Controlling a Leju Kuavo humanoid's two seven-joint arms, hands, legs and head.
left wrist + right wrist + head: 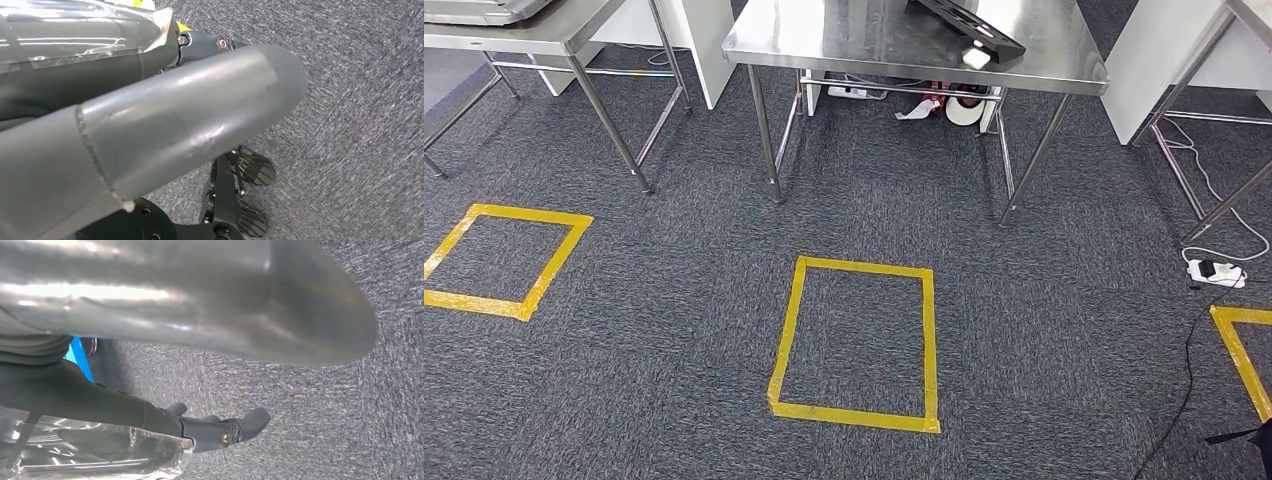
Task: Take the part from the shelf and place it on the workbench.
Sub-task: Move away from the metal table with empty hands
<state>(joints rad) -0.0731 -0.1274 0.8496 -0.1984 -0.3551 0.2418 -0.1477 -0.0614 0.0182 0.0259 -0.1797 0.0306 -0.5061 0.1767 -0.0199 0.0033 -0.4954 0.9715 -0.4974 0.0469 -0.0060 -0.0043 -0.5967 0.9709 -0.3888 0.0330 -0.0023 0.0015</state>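
Note:
A steel workbench (844,48) stands straight ahead at the top of the head view, with a long dark object (969,25) lying on its far right part. My left hand (190,120) hangs over grey carpet, its thick grey thumb stretched out and its dark fingers (210,44) straight behind it, nothing between them. My right hand (225,340) also hangs over carpet. Its thumb is spread away from the dark fingers (220,432), and carpet shows in the gap. Clear tape wraps both hand covers.
A yellow tape square (856,345) marks the carpet in front of the workbench, with others at the left (504,258) and right (1244,355). More steel tables (534,35) stand on either side. A white power strip (1216,272) and cables lie at the right.

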